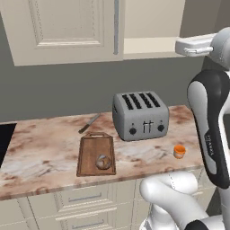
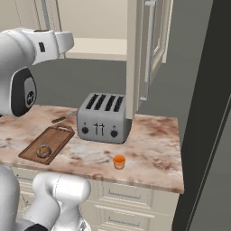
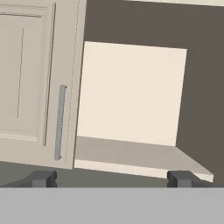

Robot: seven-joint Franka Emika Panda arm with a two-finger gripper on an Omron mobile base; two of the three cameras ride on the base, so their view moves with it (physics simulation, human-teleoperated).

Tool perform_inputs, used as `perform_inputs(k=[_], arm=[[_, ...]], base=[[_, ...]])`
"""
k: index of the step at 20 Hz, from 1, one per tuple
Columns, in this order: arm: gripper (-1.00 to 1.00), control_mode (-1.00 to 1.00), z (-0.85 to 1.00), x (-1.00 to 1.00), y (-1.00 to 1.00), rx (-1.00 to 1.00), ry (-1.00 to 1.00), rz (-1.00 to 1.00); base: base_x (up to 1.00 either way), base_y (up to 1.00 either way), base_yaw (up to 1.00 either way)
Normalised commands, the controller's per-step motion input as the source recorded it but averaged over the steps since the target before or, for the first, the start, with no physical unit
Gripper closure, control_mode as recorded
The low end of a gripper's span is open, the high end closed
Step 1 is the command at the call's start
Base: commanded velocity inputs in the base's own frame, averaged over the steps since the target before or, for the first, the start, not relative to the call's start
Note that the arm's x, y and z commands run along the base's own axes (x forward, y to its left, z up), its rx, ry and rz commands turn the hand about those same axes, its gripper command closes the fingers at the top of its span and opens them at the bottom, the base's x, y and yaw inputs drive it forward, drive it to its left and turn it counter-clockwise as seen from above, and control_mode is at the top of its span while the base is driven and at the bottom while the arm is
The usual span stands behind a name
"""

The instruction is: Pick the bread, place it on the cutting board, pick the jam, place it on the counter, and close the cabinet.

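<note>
The bread lies on the cutting board, left of the toaster; both also show in the right base view, bread on board. The orange jam stands on the counter in front of the toaster's right end, jam. The cabinet has its left door shut, while its right door stands swung out. My gripper is raised to shelf height, facing the bare cabinet shelf, open with nothing between its fingers.
A grey four-slot toaster stands mid-counter under the cabinet. A knife lies behind the board. A dark stovetop borders the counter's left end, and a tall dark panel closes the right. Drawers run below.
</note>
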Motion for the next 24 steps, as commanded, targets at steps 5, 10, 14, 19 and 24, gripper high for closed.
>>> perform_inputs(k=[5, 10, 14, 19, 24], arm=[[-1.0, -1.0, 0.0, -0.34, -0.38, 0.0, -0.03, -0.12], [-1.0, -1.0, 0.0, -0.45, -0.24, 0.0, -0.01, -0.12], [-1.0, -1.0, 0.0, -0.51, -0.11, 0.0, 0.0, -0.1], [-1.0, -1.0, 0.0, -0.57, -0.08, 0.0, 0.0, -0.11], [-1.0, -1.0, 0.0, -0.58, -0.15, 0.0, 0.0, -0.05]], base=[[0.0, 0.0, 0.0], [0.0, 0.0, 0.0], [0.0, 0.0, 0.0], [0.0, 0.0, 0.0], [0.0, 0.0, 0.0]])
